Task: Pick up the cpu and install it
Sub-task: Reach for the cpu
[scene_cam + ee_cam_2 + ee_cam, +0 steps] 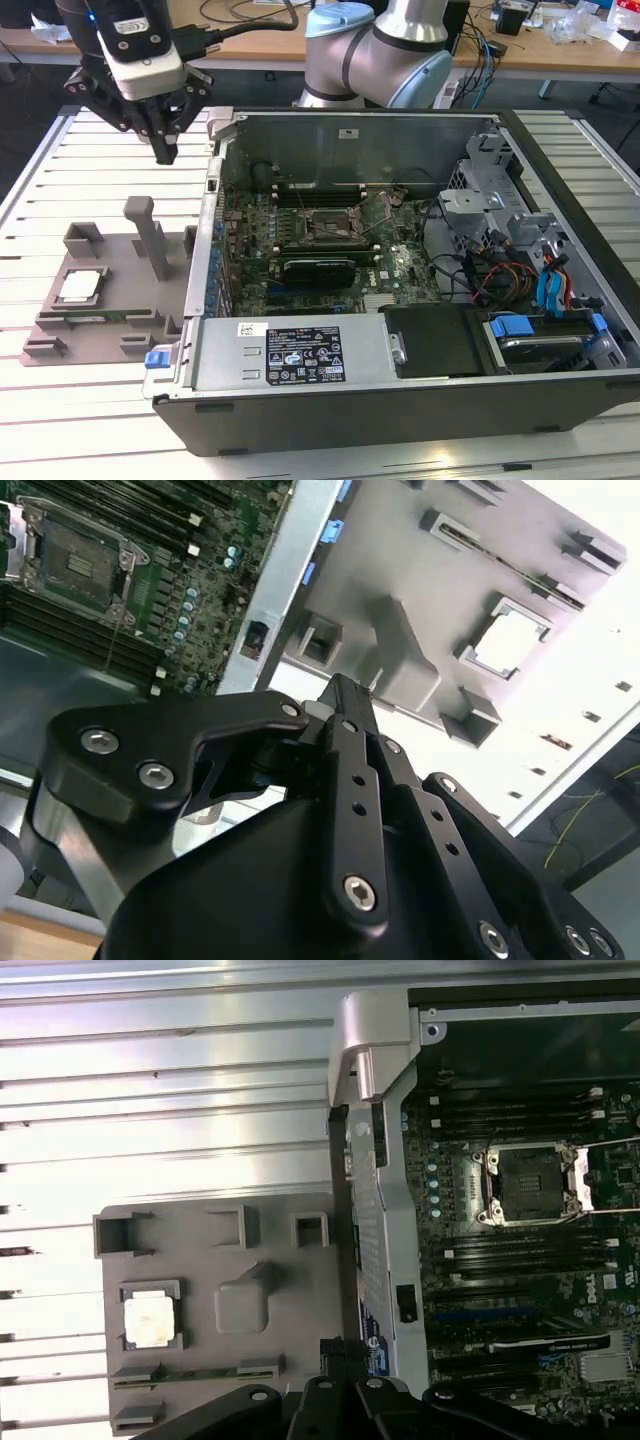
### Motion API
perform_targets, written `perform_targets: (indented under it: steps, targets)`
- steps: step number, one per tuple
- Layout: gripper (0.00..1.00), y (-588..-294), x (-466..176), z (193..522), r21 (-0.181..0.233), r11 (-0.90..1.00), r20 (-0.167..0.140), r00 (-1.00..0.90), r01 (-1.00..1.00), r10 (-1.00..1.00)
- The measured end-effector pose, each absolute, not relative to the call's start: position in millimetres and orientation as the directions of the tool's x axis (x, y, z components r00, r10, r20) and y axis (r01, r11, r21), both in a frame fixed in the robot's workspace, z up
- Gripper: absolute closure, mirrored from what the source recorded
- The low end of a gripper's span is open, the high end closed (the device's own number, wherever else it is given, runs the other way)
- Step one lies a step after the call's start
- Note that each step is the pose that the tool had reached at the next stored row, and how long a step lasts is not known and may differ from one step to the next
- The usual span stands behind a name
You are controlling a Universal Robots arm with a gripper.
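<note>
The cpu (82,285) is a small square chip with a silvery top. It lies in a recess of the grey holder tray (115,310) at the exterior view's left, beside the computer case. Both wrist views show the cpu (512,640) (150,1320) in that recess. My gripper (165,152) hangs high above the tray's far end, well clear of the chip, its black fingers (345,710) pressed together with nothing between them. Inside the case, the motherboard's black metal-framed socket (335,228) (530,1185) (75,565) is uncovered.
The open computer case (300,365) takes up the middle and right of the slatted white table (60,420). A tall grey post (152,238) rises from the tray. The case's side wall (375,1210) stands between tray and motherboard. A long black card (320,268) lies below the socket.
</note>
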State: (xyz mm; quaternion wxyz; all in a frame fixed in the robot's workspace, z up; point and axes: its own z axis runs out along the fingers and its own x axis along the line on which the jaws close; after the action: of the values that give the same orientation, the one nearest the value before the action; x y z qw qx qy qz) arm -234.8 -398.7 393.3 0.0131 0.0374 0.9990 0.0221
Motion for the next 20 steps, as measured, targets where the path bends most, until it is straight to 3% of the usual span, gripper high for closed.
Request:
perform_targets:
  steps: [20]
  targets:
    - [0.89, -398.7, -307.7, 393.2, 0.045, 0.996, -0.025, -0.997, 0.074, 0.075]
